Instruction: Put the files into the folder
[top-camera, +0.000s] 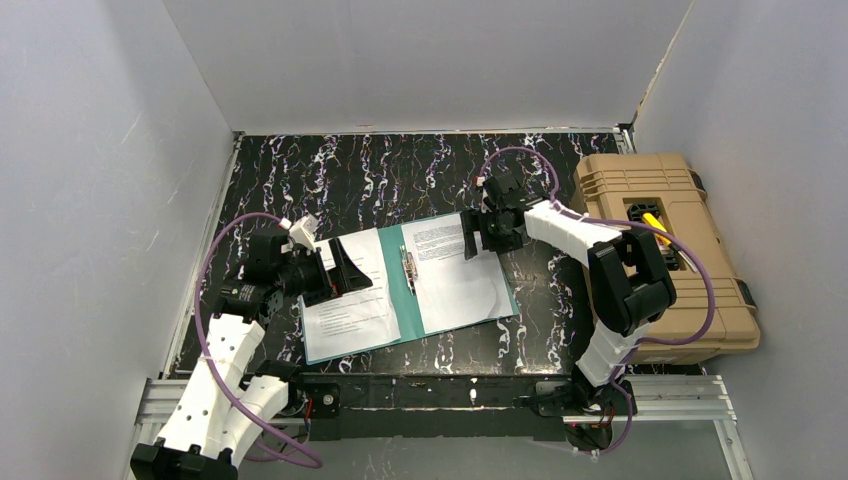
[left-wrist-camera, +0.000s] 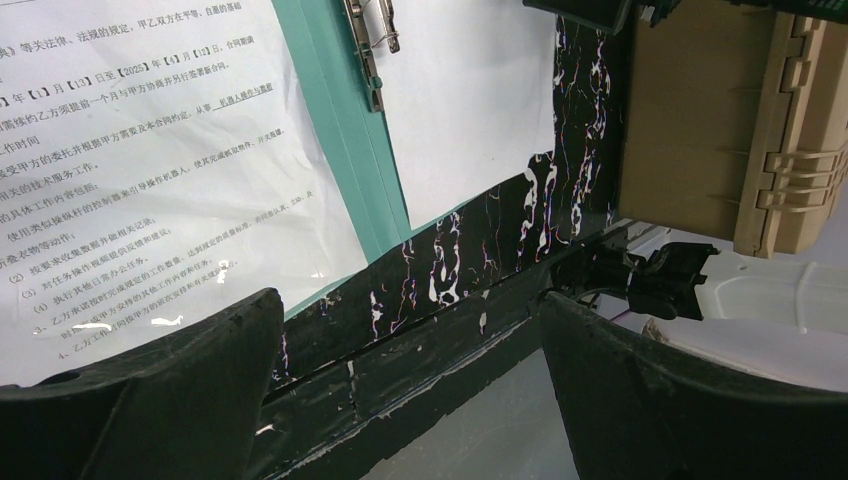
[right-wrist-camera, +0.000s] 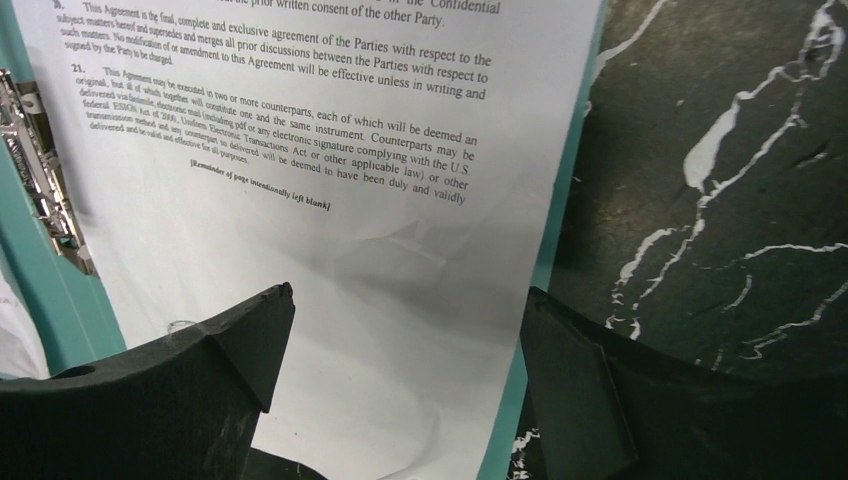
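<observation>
The teal folder (top-camera: 395, 280) lies open in the middle of the table, its metal clip (top-camera: 408, 270) on the spine. One of the files (top-camera: 345, 310), a white printed sheet, lies on the left flap, and another sheet (top-camera: 455, 285) lies on the right flap. My left gripper (top-camera: 348, 270) hovers open over the left sheet's upper part. In its wrist view the left gripper (left-wrist-camera: 408, 298) frames the table's front edge, with the sheet (left-wrist-camera: 150, 180) and clip (left-wrist-camera: 370, 40) beyond. My right gripper (top-camera: 478, 232) stands open over the right sheet's far edge. In the right wrist view the gripper (right-wrist-camera: 408, 295) holds nothing, and the sheet (right-wrist-camera: 330, 200) lies flat below it.
A tan plastic toolbox (top-camera: 650, 250) stands at the right edge of the table, close behind the right arm. White walls close in the table on the left, back and right. The table's surface (top-camera: 400, 180) is black marble-patterned.
</observation>
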